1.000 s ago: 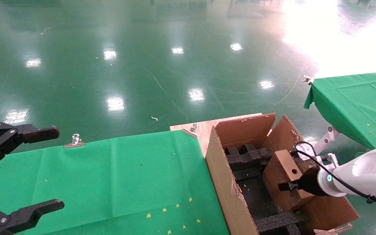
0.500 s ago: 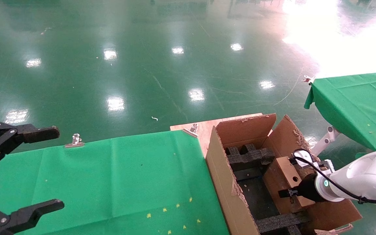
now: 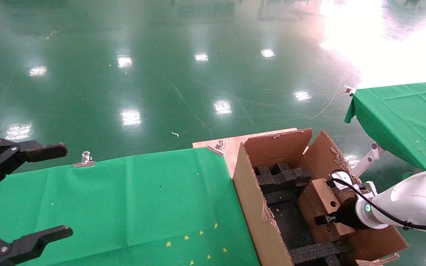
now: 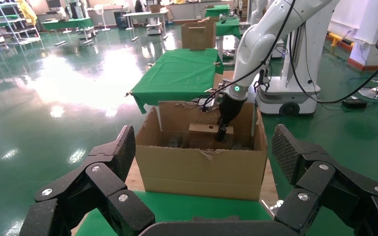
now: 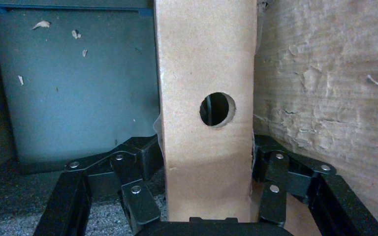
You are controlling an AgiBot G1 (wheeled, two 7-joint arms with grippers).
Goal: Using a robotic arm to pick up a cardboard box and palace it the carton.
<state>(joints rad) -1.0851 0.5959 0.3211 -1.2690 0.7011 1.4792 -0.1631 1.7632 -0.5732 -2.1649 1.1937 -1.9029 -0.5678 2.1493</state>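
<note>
The small cardboard box [image 3: 319, 206] with a round hole is inside the large carton [image 3: 252, 199], against its right wall. My right gripper [image 3: 332, 216] on the white arm [image 3: 412, 199] is opening to release it, one finger on each side. The right wrist view shows the box [image 5: 204, 73] between my right gripper's [image 5: 204, 157] fingers [image 5: 138, 167], over black foam. My left gripper [image 3: 63, 190] is open and empty, parked over the green table's left end. In the left wrist view, the left gripper [image 4: 204, 152] faces the carton [image 4: 202, 164] and the box [image 4: 204, 133].
Black foam inserts [image 3: 279, 177] line the carton's floor and far end. The carton stands on a wooden board [image 3: 231, 146] beside the green-clothed table [image 3: 142, 199]. A metal clip [image 3: 84, 159] holds the cloth. A second green table [image 3: 405, 118] stands at the right.
My right gripper has lowered the small box a little deeper into the carton. My left gripper has not moved.
</note>
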